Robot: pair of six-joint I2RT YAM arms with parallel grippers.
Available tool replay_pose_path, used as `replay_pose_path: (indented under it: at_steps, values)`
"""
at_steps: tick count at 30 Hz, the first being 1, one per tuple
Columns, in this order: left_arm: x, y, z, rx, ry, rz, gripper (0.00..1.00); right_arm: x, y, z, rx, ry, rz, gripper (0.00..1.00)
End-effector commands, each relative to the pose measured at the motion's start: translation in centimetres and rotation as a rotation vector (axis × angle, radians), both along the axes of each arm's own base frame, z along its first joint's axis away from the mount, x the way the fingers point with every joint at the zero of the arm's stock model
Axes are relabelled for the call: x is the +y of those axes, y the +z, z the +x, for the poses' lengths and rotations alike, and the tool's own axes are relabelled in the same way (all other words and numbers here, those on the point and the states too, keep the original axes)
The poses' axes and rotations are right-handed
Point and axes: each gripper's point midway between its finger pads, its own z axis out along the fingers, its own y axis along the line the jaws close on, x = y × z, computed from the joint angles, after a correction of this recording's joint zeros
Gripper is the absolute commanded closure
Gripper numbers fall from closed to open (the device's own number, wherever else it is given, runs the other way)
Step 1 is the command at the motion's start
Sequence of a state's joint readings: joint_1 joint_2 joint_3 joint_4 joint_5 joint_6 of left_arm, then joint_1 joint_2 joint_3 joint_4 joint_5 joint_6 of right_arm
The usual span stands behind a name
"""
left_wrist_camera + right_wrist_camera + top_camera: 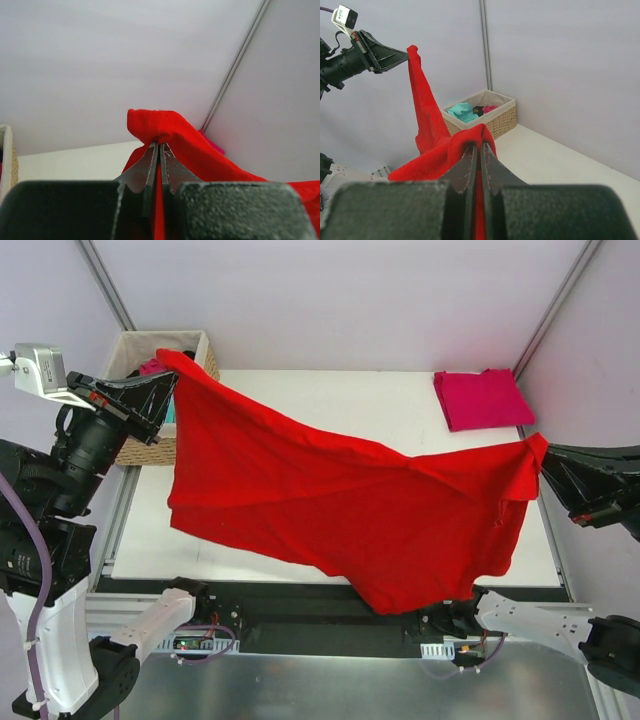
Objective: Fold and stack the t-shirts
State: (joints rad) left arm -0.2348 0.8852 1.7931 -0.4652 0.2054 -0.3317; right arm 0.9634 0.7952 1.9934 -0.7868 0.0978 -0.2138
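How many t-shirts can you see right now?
5. A red one stretched between the left hand and right hand, a crimson one folded at the table's far right corner, and teal, black and magenta ones in the basket, which may hide more.

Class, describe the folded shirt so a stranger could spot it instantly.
Start at the white table. At its far right corner lies the pinkish crimson t-shirt. Unlike the bright red t-shirt held spread in the air, it is folded flat.
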Motion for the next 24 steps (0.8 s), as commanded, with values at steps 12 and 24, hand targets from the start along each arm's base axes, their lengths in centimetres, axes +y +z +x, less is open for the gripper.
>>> replay_pose_path:
  at_steps: [12,24]
  values:
    - [-0.1,-0.7,4.8,0.043,0.054,-0.001,1.0,0.6,0.9,5.8,-0.011,-0.254,-0.074,0.99]
    - [-3.4,-9.9,28.5,0.27,0.169,0.101,1.0,4.7,-2.4,25.9,0.097,-0.655,-0.116,0.99]
